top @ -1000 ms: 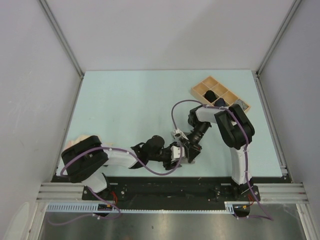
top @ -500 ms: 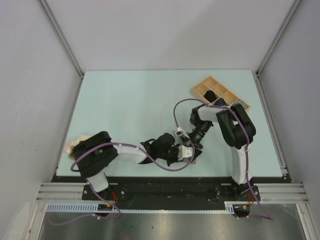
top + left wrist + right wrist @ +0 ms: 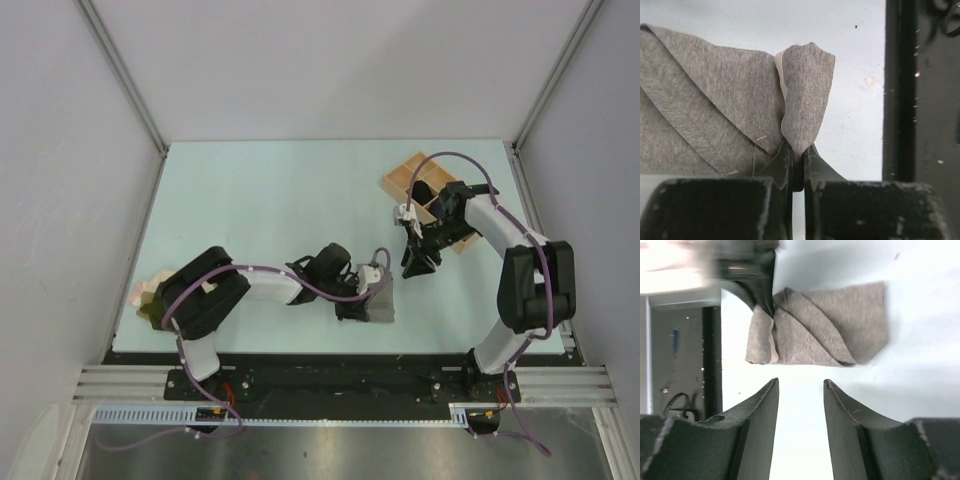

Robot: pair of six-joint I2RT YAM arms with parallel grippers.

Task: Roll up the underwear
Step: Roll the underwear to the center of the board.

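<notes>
Pale mint table (image 3: 260,200), grey walls (image 3: 330,70). I see grey underwear (image 3: 382,300) at 6 o'clock near the front edge, left gripper (image 3: 798,156) pinching its corner. My right gripper (image 3: 800,384) hangs parted, empty, beside the tray (image 3: 399,181) at 1 o'clock.

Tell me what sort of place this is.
Most likely a robotics lab test cell, not a home: plain grey wall panels box in a pale table, and two robot arms are bolted to a metal rail at its near edge.
</notes>
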